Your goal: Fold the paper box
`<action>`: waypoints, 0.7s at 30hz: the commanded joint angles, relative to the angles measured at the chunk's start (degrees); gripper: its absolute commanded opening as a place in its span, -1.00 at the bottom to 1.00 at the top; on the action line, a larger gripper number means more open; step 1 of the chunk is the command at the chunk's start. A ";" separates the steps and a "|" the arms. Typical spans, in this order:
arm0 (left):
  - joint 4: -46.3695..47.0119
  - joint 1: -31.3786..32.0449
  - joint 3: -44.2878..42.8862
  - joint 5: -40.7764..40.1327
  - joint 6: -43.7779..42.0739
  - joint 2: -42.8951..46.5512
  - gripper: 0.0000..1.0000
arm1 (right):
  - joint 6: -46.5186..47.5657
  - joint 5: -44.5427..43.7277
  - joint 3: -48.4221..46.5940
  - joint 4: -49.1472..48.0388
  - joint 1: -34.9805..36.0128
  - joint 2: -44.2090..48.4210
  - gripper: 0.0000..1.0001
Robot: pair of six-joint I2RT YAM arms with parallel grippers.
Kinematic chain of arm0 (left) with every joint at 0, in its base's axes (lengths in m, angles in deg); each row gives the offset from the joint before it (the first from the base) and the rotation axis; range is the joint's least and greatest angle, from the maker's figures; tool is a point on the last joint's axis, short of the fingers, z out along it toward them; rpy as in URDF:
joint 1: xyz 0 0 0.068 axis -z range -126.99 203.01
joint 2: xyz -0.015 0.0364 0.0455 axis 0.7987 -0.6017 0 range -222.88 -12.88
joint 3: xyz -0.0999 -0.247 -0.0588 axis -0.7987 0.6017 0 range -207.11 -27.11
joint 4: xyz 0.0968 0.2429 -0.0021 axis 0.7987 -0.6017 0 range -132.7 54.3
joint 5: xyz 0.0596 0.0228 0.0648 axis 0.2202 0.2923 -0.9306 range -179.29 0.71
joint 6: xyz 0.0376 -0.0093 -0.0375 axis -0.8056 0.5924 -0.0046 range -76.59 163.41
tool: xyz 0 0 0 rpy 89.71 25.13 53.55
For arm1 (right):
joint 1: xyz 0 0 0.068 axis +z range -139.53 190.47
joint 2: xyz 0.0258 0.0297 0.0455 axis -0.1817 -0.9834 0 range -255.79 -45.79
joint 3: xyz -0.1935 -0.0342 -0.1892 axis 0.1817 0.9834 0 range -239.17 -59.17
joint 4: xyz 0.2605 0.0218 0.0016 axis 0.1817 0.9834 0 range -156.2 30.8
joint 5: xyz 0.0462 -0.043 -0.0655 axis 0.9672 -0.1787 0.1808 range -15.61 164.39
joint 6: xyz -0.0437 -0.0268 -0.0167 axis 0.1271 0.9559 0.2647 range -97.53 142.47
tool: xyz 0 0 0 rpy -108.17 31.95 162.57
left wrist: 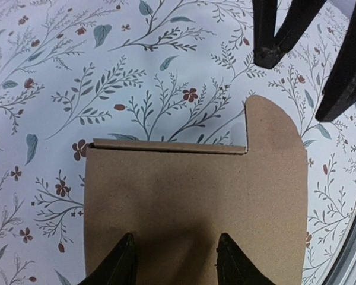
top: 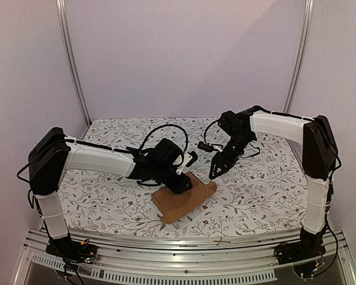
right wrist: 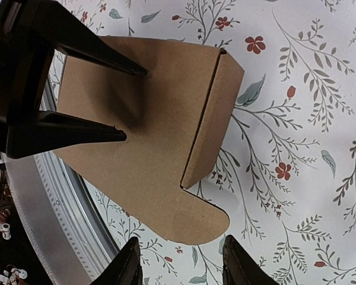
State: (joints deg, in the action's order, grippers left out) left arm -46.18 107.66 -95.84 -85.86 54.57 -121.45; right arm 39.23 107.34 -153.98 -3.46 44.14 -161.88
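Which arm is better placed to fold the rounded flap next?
Right, likely: the right tool, open, hovers beside the rounded flap of the plain brown cardboard box, while the left tool stands over its main panel, suited to pinning it.

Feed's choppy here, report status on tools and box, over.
Both open: left tool over paper box, right tool hovering by its rounded tab. Box flat on cloth. Nothing obstructing.

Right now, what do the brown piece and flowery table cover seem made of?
The paper box looks like thin brown cardboard: matte, speckled grain, crisp fold crease. The table cover seems printed cloth or vinyl, matte with a floral pattern; which one, I cannot tell.
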 commanded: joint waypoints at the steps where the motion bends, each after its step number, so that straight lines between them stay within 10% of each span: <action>1: 0.17 0.37 2.94 0.94 1.16 -1.90 -0.08 | -0.38 2.60 0.37 -1.44 1.03 -2.18 -0.11; 21: 1.07 0.36 3.48 1.16 3.47 -2.86 -0.09 | -2.38 10.41 0.92 4.28 1.29 -9.53 -0.14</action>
State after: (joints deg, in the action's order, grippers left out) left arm -41.44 107.66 -94.14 -85.62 56.93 -121.65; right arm 36.86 111.82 -153.21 -1.66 45.27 -169.88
